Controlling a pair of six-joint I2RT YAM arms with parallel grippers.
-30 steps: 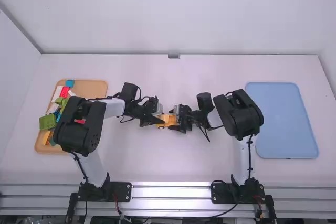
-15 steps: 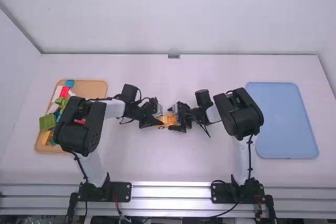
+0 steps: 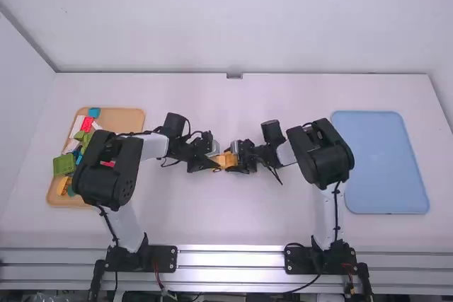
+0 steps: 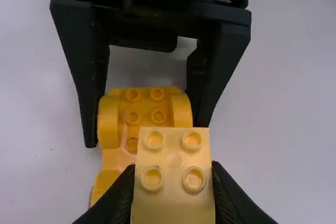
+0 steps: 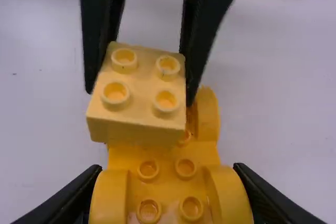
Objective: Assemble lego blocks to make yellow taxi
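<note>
Near the middle of the white table (image 3: 212,224), the left gripper (image 3: 214,166) and the right gripper (image 3: 239,164) face each other, each with a toy part between its fingers. The left gripper pinches a pale yellow, squarish plastic block (image 4: 173,203) by two opposite sides; four round studs stand in two rows on the block's top face. The right gripper is closed on a deeper yellow, elongated plastic car base (image 5: 167,156), its fingers against the outer sides of two rounded fenders at one end. Studs show on the car base between these fenders, and another rounded fender rises toward its other end, beside the block. The block is held over part of the car base, hiding some of it in both wrist views; whether the two parts touch, I cannot tell. On the left side of the table lies a light brown, rectangular tray with rounded corners (image 3: 127,119), holding toy pieces that include a green, box-shaped piece (image 3: 64,165), a red block (image 3: 88,124) and a blue block (image 3: 93,112). Over on the right side lies a flat, light blue, rectangular tray with rounded corners (image 3: 379,160), well apart from both grippers.
</note>
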